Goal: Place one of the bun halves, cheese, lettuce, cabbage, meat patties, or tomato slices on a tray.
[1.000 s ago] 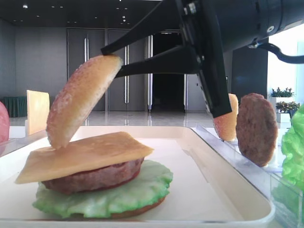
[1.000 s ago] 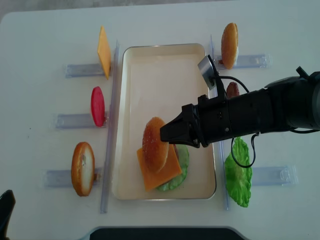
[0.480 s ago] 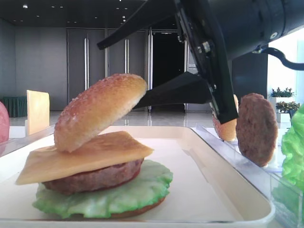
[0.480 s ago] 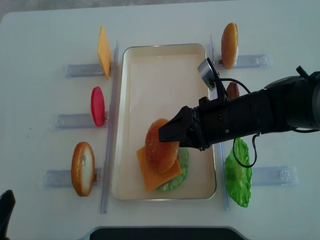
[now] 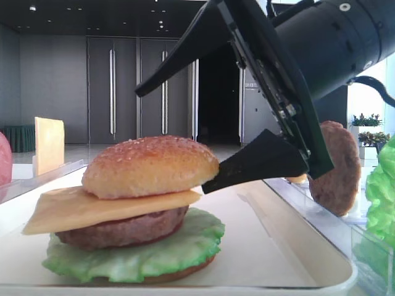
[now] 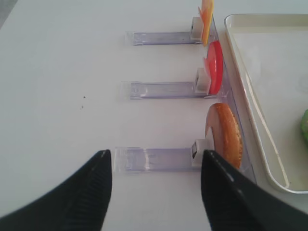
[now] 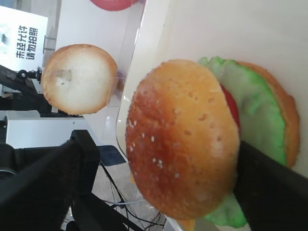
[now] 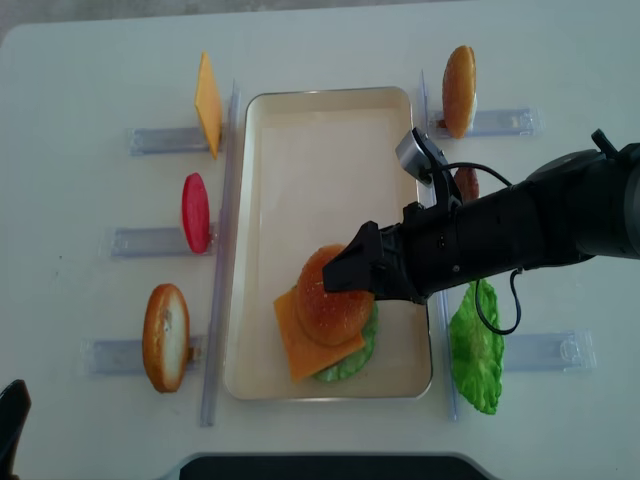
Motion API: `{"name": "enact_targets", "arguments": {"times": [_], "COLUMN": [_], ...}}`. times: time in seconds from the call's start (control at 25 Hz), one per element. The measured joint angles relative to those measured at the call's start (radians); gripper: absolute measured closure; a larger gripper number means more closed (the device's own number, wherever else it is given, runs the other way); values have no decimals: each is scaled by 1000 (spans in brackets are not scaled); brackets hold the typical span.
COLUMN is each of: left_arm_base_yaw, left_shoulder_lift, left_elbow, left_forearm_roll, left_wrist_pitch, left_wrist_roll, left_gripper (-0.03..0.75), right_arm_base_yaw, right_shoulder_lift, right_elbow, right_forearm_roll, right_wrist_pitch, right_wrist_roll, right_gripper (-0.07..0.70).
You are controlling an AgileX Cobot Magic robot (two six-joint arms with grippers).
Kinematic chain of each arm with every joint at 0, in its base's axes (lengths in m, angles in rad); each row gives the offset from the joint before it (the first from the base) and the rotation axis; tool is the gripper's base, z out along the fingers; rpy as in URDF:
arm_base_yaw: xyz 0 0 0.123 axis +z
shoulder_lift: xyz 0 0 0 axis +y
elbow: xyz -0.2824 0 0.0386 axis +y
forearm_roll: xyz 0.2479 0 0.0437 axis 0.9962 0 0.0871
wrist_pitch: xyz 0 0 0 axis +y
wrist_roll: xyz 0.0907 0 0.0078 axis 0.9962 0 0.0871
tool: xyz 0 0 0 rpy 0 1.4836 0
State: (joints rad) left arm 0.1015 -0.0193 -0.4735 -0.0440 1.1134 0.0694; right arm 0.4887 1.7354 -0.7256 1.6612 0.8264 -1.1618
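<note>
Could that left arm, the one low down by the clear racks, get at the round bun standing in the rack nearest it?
Probably yes. The left end effector is open, and the round golden-brown bun half stands upright at the end of the clear plastic rack just ahead, with nothing between them.

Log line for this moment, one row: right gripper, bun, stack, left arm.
right gripper: open, jaws astride bun | bun half: released, flat on cheese | stack: on tray | left gripper: open, idle
</note>
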Motion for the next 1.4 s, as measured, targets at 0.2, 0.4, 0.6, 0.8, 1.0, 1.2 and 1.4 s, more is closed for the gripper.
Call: {"name": "enact_targets", "arguments": {"times": [0.2,0.4,0.6,0.8,1.0,1.2,1.4], "left_arm_base_yaw": [0,0,0,0,0,0,0], "left_shoulder_lift": [0,0,0,0,0,0,0], "left_elbow": [0,0,0,0,0,0,0], "left_forearm_roll": [-1,-1,-1,-1,-1,-1,-1], "left_wrist_pitch": [0,0,0,0,0,0,0], "left_wrist_roll": [0,0,0,0,0,0,0], "left_gripper": [265,265,265,265,265,265,265], "right_arm_base_yaw": [0,0,0,0,0,0,0], "right_shoulder_lift": [0,0,0,-16,-113,-189,-222], "right_elbow": [-1,-1,-1,-1,-16,-105,-236], "right_forearm_roll": [-36,-103,-142,-189,-237,-433,-585], "right_wrist_pitch": [-26,-51,-54,-53,-54,-45,-19], "right_wrist_roll": [27,73,99,127,167,337,466], "right_gripper": [36,36,36,36,36,36,36]}}
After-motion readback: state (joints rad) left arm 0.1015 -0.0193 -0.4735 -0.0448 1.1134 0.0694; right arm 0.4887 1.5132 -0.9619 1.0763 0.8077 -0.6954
